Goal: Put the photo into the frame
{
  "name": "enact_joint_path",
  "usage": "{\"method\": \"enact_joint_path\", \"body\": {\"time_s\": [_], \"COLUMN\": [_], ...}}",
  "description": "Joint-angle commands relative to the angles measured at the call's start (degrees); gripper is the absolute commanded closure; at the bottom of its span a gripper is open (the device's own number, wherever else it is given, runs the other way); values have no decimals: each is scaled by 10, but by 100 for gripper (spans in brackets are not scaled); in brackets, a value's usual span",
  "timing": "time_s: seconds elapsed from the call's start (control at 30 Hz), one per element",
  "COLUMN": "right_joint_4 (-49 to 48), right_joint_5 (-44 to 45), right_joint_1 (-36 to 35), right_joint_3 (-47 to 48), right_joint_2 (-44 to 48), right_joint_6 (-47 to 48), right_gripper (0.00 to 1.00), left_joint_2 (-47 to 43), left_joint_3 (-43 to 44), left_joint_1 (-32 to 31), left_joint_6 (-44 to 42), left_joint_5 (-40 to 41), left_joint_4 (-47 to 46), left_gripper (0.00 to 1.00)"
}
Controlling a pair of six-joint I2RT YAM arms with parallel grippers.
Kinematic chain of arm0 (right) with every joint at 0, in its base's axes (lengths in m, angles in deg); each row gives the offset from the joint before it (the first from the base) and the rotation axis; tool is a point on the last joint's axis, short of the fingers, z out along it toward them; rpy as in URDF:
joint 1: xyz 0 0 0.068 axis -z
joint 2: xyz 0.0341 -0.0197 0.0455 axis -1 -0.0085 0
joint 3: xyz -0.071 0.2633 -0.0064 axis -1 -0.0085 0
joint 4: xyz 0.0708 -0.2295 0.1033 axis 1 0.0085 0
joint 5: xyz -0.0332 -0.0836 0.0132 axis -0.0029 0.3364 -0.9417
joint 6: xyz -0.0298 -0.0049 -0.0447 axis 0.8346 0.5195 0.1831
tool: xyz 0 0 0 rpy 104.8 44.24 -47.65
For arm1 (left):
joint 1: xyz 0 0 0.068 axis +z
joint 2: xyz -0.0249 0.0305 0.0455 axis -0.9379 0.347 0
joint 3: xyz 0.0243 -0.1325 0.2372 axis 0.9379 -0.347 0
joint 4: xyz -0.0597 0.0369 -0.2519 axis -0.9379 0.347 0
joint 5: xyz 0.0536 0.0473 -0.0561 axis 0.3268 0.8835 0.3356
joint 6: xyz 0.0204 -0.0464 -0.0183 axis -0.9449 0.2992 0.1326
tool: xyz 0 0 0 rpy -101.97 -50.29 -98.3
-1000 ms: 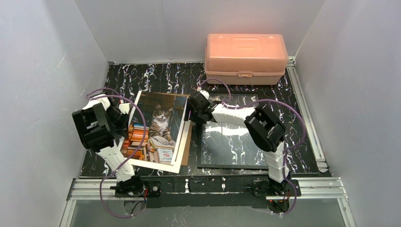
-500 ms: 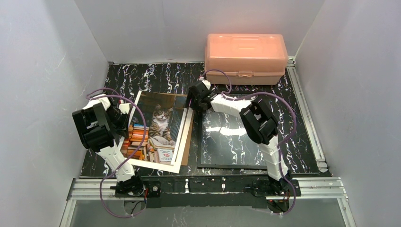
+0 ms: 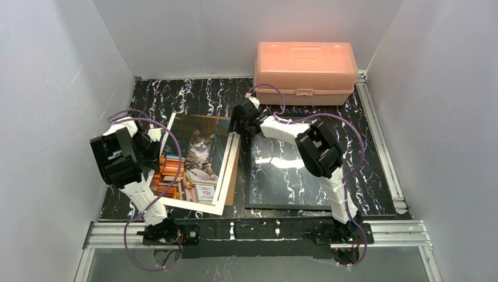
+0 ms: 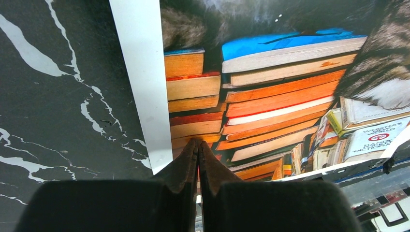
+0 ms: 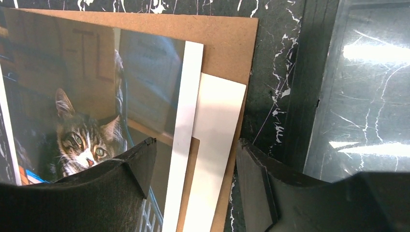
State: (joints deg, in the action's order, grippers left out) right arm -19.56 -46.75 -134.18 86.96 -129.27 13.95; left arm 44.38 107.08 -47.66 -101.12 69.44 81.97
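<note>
Holds the right gripper (image 5: 196, 145) wide open, empty, above the right border of the photo (image 5: 96, 96); holds the left gripper (image 4: 198, 145) pinched shut over its left border. Lies face up on a brown backing board (image 5: 227, 38), just left of the frame (image 3: 276, 182).

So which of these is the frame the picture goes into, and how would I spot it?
Find the pink box at the back of the dark marbled table. Just in front of it, lying flat, is the frame: a thin black rim around shiny glass. Unlike the cat photo on its brown board to the left, it holds no picture, only glare.
</note>
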Motion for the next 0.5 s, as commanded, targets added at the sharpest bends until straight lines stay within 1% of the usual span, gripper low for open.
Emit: {"method": "enact_joint_path", "body": {"time_s": [0.0,0.17,0.47], "right_joint_4": [0,13,9], "right_joint_5": [2,14,14], "right_joint_1": [-16,-24,-28], "right_joint_3": [32,48,40], "right_joint_2": [-6,-3,4], "right_joint_6": [19,41,54], "right_gripper": [32,32,32], "left_joint_2": [23,22,24], "left_joint_3": [-10,-13,-14], "left_joint_1": [-10,-14,-17], "left_joint_6": [0,1,2], "left_joint_5": [-10,-11,-11], "left_joint_4": [-16,-19,-20], "left_gripper": [100,100,100]}}
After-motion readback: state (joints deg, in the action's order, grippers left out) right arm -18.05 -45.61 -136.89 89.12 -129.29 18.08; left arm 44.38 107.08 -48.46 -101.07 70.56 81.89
